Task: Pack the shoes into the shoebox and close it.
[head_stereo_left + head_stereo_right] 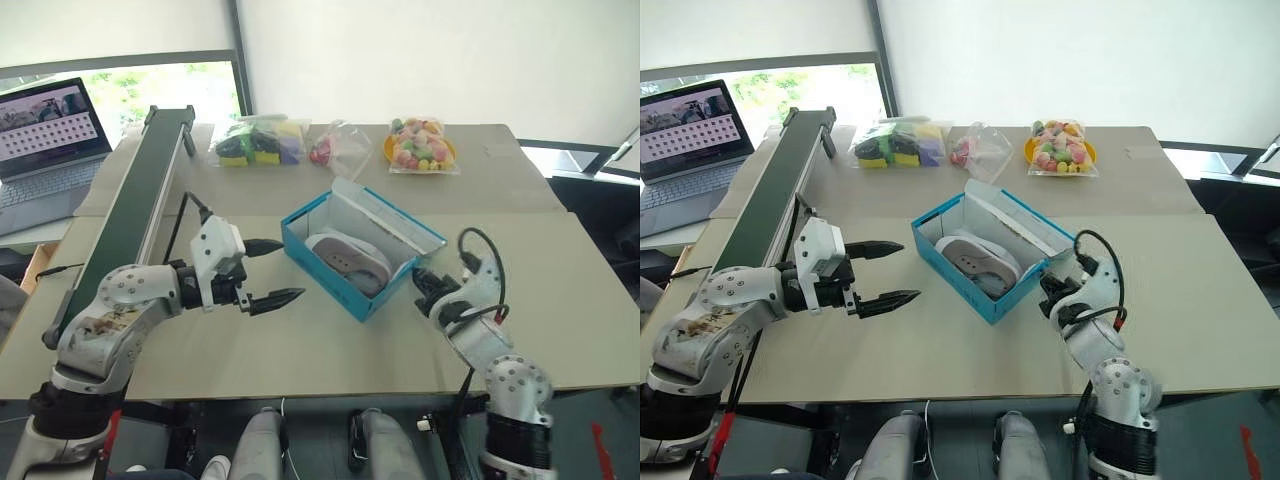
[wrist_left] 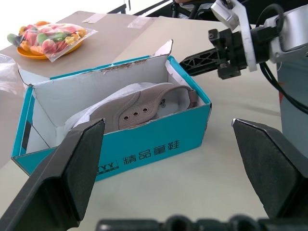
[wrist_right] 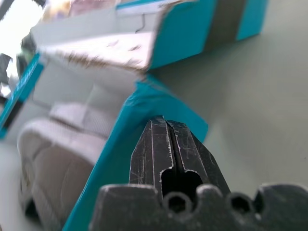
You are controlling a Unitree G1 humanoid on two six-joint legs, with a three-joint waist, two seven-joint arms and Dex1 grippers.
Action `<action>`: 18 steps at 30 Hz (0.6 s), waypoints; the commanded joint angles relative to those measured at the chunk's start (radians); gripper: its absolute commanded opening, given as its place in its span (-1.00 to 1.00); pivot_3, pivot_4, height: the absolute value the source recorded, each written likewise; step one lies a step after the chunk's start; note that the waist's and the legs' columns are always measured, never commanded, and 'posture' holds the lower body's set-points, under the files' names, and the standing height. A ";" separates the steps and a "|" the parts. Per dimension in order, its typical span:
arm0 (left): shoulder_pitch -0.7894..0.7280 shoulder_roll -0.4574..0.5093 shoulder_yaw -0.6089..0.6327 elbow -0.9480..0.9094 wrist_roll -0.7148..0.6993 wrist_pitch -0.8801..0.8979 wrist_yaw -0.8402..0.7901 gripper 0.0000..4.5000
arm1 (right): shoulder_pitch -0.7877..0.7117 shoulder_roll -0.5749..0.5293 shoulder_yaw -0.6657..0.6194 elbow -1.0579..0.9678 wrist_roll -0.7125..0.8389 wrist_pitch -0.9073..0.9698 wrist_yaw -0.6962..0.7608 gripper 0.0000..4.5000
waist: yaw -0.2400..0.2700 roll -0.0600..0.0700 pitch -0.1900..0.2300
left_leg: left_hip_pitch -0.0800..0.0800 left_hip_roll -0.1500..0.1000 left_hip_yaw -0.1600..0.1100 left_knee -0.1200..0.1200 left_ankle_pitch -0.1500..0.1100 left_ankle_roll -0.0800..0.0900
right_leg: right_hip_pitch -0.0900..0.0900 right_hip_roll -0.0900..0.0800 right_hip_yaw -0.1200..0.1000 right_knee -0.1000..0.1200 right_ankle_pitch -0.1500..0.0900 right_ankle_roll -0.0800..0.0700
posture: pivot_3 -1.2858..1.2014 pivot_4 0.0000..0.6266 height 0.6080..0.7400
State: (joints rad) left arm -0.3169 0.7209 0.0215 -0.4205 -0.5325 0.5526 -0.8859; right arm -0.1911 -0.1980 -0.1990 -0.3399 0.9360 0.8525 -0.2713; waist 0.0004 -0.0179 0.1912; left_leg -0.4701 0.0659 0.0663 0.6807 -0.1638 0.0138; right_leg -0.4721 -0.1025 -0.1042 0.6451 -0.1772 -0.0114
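Open shoebox (image 1: 362, 298) holds shoes (image 1: 350, 262); left end effector (image 1: 268, 272) spread, right end effector (image 1: 420, 281) closed empty.

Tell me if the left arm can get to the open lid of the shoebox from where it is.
Probably not directly. The left gripper hangs open on the near-left side of the shoebox, while the lid stands on the far side, so the box and the shoe inside lie between.

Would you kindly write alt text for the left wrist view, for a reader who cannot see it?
An open turquoise shoebox sits on a tan table, with a grey-taupe shoe inside, framed by the open left gripper. The shut right gripper points at the box's far corner; a bag of colourful items lies beyond.
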 commanded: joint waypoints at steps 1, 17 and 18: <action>-0.025 0.007 0.025 -0.028 -0.007 -0.001 0.010 1.00 | -0.082 -0.101 0.250 -0.115 -0.037 0.188 0.112 -0.98 | -0.007 0.000 0.000 | 0.000 0.000 0.000 0.000 0.000 0.000 | 0.000 0.001 0.001 0.000 0.000 0.000 | 0.03 -0.52 0.10; -0.022 0.007 0.034 -0.032 -0.008 0.006 0.047 1.00 | -0.257 -0.098 0.305 -0.055 -0.123 0.262 0.326 -0.98 | 0.014 -0.001 0.000 | -0.001 0.000 0.002 0.000 0.001 0.002 | 0.000 0.006 0.006 -0.003 0.001 0.001 | 0.03 -0.52 0.10; -0.020 0.008 0.035 -0.032 -0.008 0.006 0.049 1.00 | -0.231 -0.143 0.278 -0.077 -0.097 0.285 0.365 -0.98 | 0.014 -0.001 0.000 | -0.002 -0.001 0.001 0.000 0.001 0.002 | 0.000 0.006 0.006 -0.003 0.001 0.001 | 0.03 -0.52 0.10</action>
State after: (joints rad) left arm -0.3365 0.7202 0.0250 -0.4195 -0.5321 0.5612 -0.8432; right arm -0.4554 -0.2861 0.1351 -0.3657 0.8048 1.0964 0.0360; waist 0.0143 -0.0186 0.1909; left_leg -0.4717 0.0649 0.0677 0.6808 -0.1624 0.0160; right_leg -0.4715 -0.0966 -0.0979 0.6420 -0.1765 -0.0103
